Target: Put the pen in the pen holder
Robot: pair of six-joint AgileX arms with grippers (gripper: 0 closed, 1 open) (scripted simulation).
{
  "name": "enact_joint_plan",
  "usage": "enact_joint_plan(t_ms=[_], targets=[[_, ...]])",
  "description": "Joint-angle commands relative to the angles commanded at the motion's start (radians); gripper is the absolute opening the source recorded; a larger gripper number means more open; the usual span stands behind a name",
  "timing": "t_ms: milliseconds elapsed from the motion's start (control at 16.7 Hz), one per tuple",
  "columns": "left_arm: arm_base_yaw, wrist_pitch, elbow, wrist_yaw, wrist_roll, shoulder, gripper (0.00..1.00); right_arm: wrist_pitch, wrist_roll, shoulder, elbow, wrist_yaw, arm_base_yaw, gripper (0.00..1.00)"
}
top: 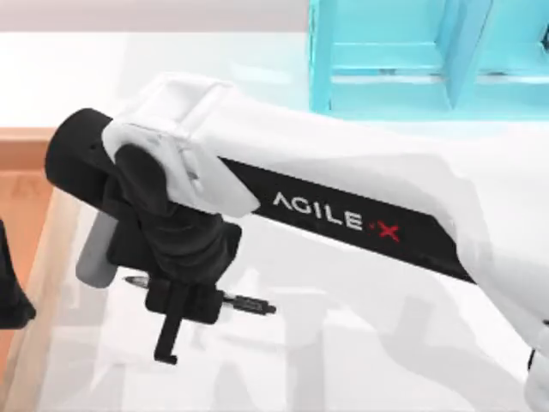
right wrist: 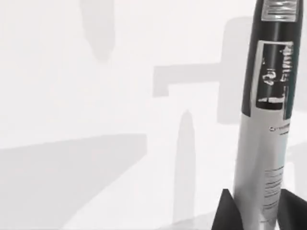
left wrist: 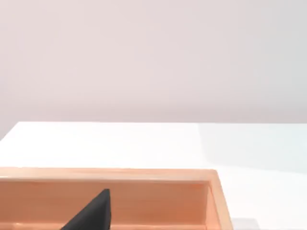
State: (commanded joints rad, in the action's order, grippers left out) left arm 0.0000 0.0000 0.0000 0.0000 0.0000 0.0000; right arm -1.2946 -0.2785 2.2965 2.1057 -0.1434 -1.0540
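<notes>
While the right arm reaches across the white table [top: 360,343] from the top view's right side, its black two-finger right gripper [top: 184,296] hangs over the left half of the tabletop, clenched on the slim marker pen with black ends and a white-grey printed barrel [top: 244,303]. From above, the pen lies roughly level through the gripper, one thin tip poking out toward the left and a dark end poking out toward the right. Close up in the right wrist view, the two black fingertips [right wrist: 229,211] press against either side of the pale barrel [right wrist: 266,158], with the dark printed section farther along, and the pen's shadow falls on the white surface beneath it, so the pen is lifted clear of the table.

Near the table's left edge lies an orange-brown wooden tray [top: 21,197], which the left wrist view shows as a shallow box with a raised rim [left wrist: 144,175]. A dark fingertip of the left gripper [left wrist: 93,213] rises in front of that tray; I cannot tell whether its fingers are apart or together.

Farther back, at the far side of the table, stands a large cyan shelf unit [top: 412,60] with upright dividers.
</notes>
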Motion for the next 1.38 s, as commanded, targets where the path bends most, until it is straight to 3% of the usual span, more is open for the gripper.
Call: enact_joint_plan(t_ms=[300,540,720,1020,1380], targets=[[0.0,0.0,0.0,0.0,0.0,0.0,1.0,-0.144,0.116,-0.147,-0.018,-0.007,-0.124,0.0],[0.0,0.0,0.0,0.0,0.0,0.0,1.0,-0.143,0.117,-0.145,-0.016,-0.004,-0.121,0.0],[0.0,0.0,0.0,0.0,0.0,0.0,1.0,-0.081,0.085,-0.153,-0.059,0.056,-0.062,0.0],[0.0,0.0,0.0,0.0,0.0,0.0,1.0,0.222,-0.025,-0.169,-0.248,0.358,0.212,0.0],[0.0,0.0,0.0,0.0,0.0,0.0,1.0,0.754,-0.144,-0.181,-0.577,0.934,0.697,0.0]])
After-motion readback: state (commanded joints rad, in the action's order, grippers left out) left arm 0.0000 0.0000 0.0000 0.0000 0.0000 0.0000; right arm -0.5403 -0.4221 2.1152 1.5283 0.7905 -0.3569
